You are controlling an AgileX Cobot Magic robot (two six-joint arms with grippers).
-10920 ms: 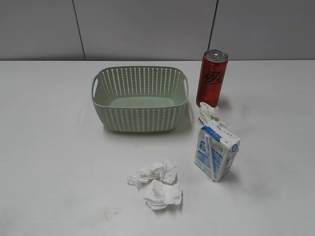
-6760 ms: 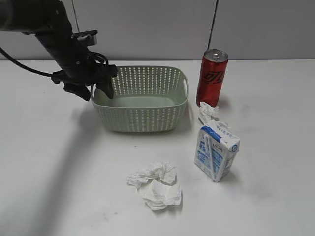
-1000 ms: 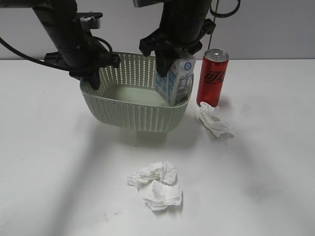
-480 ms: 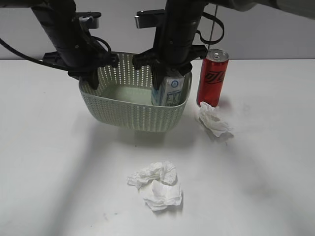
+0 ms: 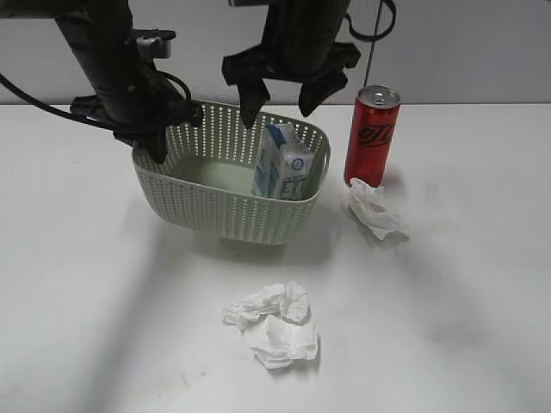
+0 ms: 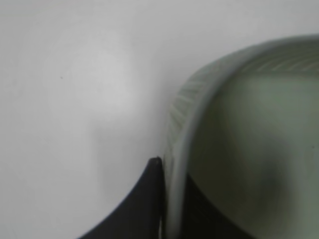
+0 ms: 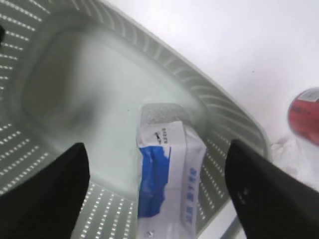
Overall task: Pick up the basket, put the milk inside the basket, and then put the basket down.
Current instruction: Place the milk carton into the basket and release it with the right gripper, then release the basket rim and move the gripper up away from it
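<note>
1. Now that the right gripper (image 5: 277,97) has let go, the milk (image 5: 281,163) stands on its own inside the basket (image 5: 228,206), leaning a little against the right-hand wall; half a second ago the same fingers were closed around the carton and lowering it in.
2. The right jaws are spread wide and hang above the carton, in the upper centre of the exterior view; in the right wrist view the two dark fingertips (image 7: 47,181) sit at the left and right edges with the milk (image 7: 169,174) free between them, touching neither.
3. The left gripper (image 5: 155,138) pinches the basket's left rim, at centre left of the exterior view. In the left wrist view one dark finger (image 6: 137,201) lies against the outside of the pale green wall (image 6: 184,129) at the bottom centre, so the jaws are pressed onto that rim.
4. The basket sits tilted, its left side raised by the grip and its right side lower, seemingly near the white table (image 5: 465,301); whether the base touches it, I cannot tell.
5. The red can (image 5: 371,133) and the crumpled tissues (image 5: 271,323) lie outside the basket, untouched.
6. By my judgement the placing step is done; what remains is setting the basket down level and opening the left jaws.
</note>
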